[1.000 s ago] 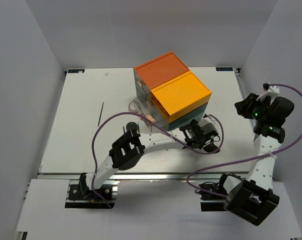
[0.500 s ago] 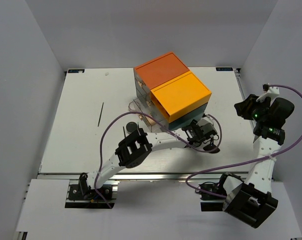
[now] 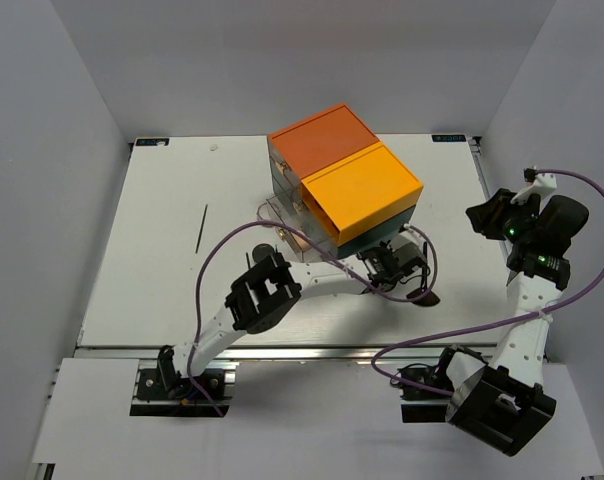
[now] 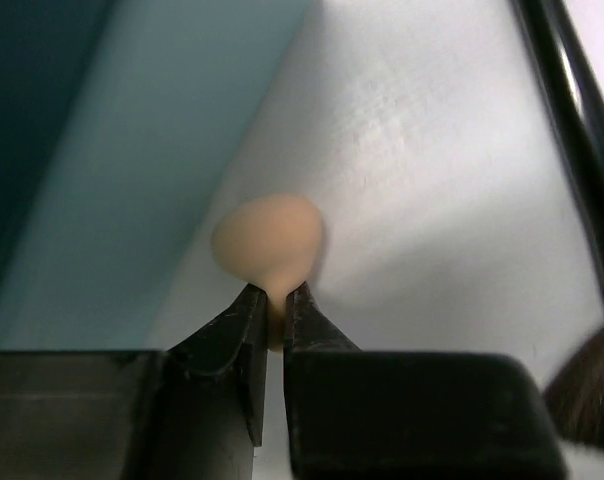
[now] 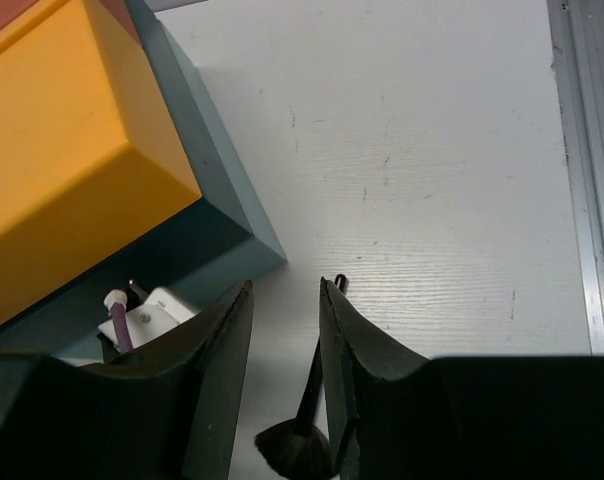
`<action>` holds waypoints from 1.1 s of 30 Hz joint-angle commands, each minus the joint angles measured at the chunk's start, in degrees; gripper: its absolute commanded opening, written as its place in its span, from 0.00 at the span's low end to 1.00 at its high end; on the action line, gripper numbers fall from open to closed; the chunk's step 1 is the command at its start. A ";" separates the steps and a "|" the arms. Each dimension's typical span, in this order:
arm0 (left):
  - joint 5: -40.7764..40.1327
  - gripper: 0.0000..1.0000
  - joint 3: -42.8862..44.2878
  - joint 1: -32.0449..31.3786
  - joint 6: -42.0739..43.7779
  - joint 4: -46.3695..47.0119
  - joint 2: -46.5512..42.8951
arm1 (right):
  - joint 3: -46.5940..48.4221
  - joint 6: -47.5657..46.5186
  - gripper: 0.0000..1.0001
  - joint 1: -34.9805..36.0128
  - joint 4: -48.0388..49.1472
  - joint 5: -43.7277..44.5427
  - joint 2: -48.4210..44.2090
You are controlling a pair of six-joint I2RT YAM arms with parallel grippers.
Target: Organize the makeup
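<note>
From above, the left gripper (image 3: 390, 268) is reaching in beside the near corner of the orange, yellow and teal drawer box (image 3: 357, 190). What it grips is lying hidden under the arm. A thin black stick (image 3: 201, 228) is lying alone, well apart, on the white worktop (image 3: 162, 280). The right gripper (image 3: 479, 214) is hanging raised off to the right.

The left wrist camera is showing what the overhead view hides: the jaws are pressing almost together, pinching the narrow end of a smooth, matte beige sponge (image 4: 269, 238). The egg-shaped sponge is sitting on the worktop just beside the box's teal wall (image 4: 112, 150). A glossy black brush (image 4: 567, 120) is crossing the right edge, its dark bristles blurring at the bottom.

In the right wrist view the jaws are standing spread and gripping nothing. Below the gap, the brush (image 5: 309, 395) is lying on the faintly grained worktop, flaring into a bristle fan.
</note>
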 commanded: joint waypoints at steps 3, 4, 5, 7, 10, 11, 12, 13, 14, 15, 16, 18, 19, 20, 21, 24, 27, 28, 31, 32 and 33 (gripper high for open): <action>7.94 0.12 -13.04 -3.00 0.04 6.94 -18.21 | 1.05 -5.25 0.39 -0.22 0.17 -9.71 -0.11; 9.51 0.12 -15.59 -3.09 -1.10 7.38 -20.76 | 1.40 -6.49 0.38 -0.22 -0.36 -11.47 -0.20; 10.14 0.12 -16.13 -3.01 -1.63 6.95 -25.14 | 1.49 -8.15 0.37 -0.22 -0.54 -14.88 -0.46; 10.23 0.11 -16.14 -3.01 -3.38 3.19 -28.68 | 1.67 -8.70 0.24 -0.30 -0.10 -18.85 -0.55; 11.54 0.10 -17.71 -3.09 -4.79 1.93 -35.45 | 2.11 -9.14 0.10 -0.31 0.86 -29.02 -0.29; 13.03 0.10 -18.16 -3.01 -5.23 2.20 -38.68 | 2.11 -9.14 0.07 -0.22 1.30 -30.28 -0.38; 13.39 0.09 -18.60 -3.00 -6.11 2.46 -40.11 | 2.02 -8.96 0.04 -0.30 1.83 -31.34 -0.64; 13.92 0.09 -19.03 -3.09 -6.46 2.55 -41.51 | 1.85 -8.79 0.03 -0.31 2.53 -33.09 -0.73; 14.27 0.09 -19.65 -3.01 -6.82 2.64 -42.66 | 1.84 -8.79 0.02 -0.31 3.32 -33.71 -0.90; 13.75 0.09 -19.92 -3.09 -7.78 2.73 -45.19 | 1.93 -9.22 0.02 -0.22 3.50 -34.50 -0.99; 13.57 0.09 -20.35 -3.09 -8.22 2.81 -46.44 | 1.93 -9.49 0.02 -0.22 3.59 -35.73 -1.25; 10.52 0.09 -21.93 -3.00 -9.62 3.60 -50.73 | 1.93 -10.97 0.02 -0.22 2.89 -36.53 -1.43; 9.02 0.09 -22.46 -2.74 -10.24 3.43 -52.06 | 1.93 -11.59 0.02 -0.22 2.54 -37.49 -1.52; 7.52 0.09 -23.68 -1.70 -11.12 3.08 -53.38 | 2.37 -13.16 0.02 -0.13 1.41 -37.85 -1.61; 4.37 0.08 -24.48 -0.82 -13.04 1.69 -55.92 | 2.72 -17.44 0.04 0.48 -2.09 -37.94 -1.70; 3.71 0.07 -29.56 5.33 -17.61 -1.74 -59.44 | 3.25 -23.88 0.10 3.82 -8.07 -35.14 -3.09; 7.14 0.08 -36.15 11.84 -20.70 -0.36 -64.02 | 1.59 -26.71 0.19 7.07 -8.45 -32.23 -5.11; 7.42 0.09 -37.13 13.33 -21.05 0.17 -65.07 | 1.23 -26.72 0.20 7.69 -8.10 -31.36 -5.47; 8.56 0.10 -38.11 15.27 -22.11 -0.08 -63.86 | 0.26 -25.67 0.23 9.45 -7.22 -30.03 -6.18; 8.91 0.11 -38.11 15.62 -22.11 0.09 -63.24 | 0.26 -25.40 0.24 9.54 -7.13 -29.94 -6.00; 9.17 0.14 -38.02 15.80 -22.11 0.26 -62.63 | 0.18 -25.14 0.24 9.63 -7.04 -29.68 -6.00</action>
